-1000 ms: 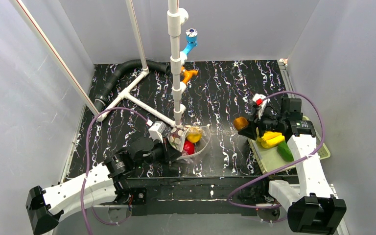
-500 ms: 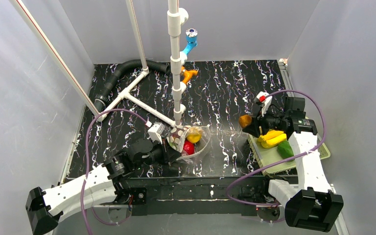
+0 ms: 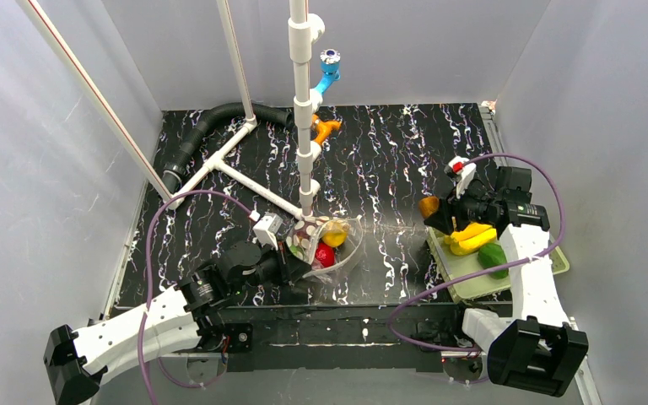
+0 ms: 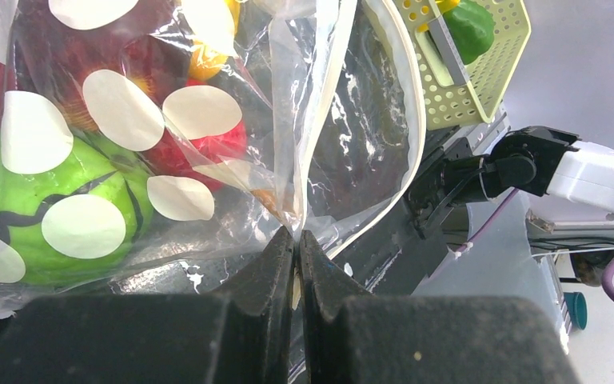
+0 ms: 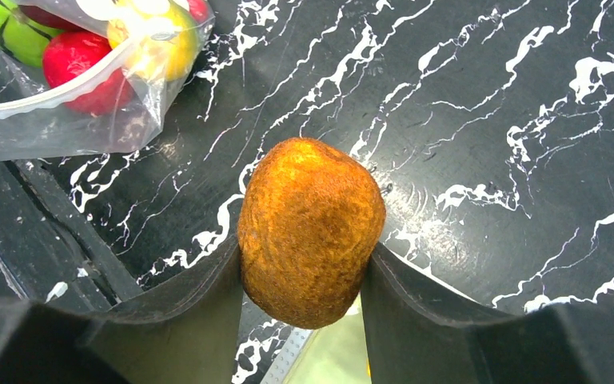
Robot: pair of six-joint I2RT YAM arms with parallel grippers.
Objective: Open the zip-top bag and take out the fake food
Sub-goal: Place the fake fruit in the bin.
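Note:
The clear dotted zip-top bag (image 3: 325, 245) lies open near the table's front middle, with red, yellow and green fake food (image 4: 32, 196) inside. My left gripper (image 4: 297, 238) is shut on a fold of the bag's plastic (image 4: 304, 160). To the right, my right gripper (image 5: 308, 264) is shut on a rough orange piece of fake food (image 5: 310, 228), held above the table beside the basket; the top view shows that orange piece (image 3: 428, 207) in the air. A yellow piece (image 3: 471, 238) and a green piece (image 3: 494, 254) lie in the mesh basket (image 3: 472, 283).
A white pipe stand (image 3: 302, 101) rises just behind the bag, with an orange fitting (image 3: 326, 129) and a blue fitting (image 3: 329, 76) further back. A black hose (image 3: 211, 126) curves at the back left. Grey walls close in three sides.
My right gripper has moved right and a little back with the orange piece, toward the basket. The left gripper and the bag have barely shifted.

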